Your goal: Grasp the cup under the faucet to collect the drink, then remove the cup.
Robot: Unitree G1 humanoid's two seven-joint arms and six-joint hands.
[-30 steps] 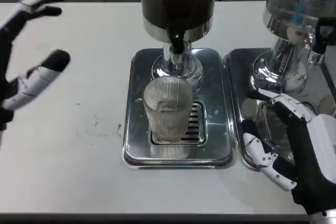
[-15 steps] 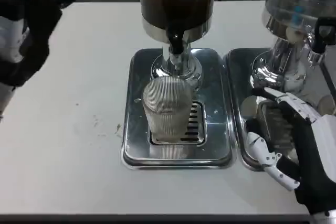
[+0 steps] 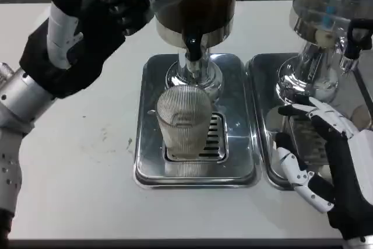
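The ribbed cup (image 3: 185, 122) stands upright on the drip tray's (image 3: 151, 167) grille, right beneath the black faucet (image 3: 194, 49) of the dark dispenser (image 3: 201, 4). The left hand (image 3: 96, 21) reaches toward that dispenser; its fingers are spread wide. The right hand (image 3: 326, 161) hangs spread, empty, over the neighbouring tray (image 3: 263, 115).

Open tray (image 3: 242, 161) flanks the cup (image 3: 183, 119); faucet (image 3: 194, 48) and dispenser (image 3: 195, 4) block above.
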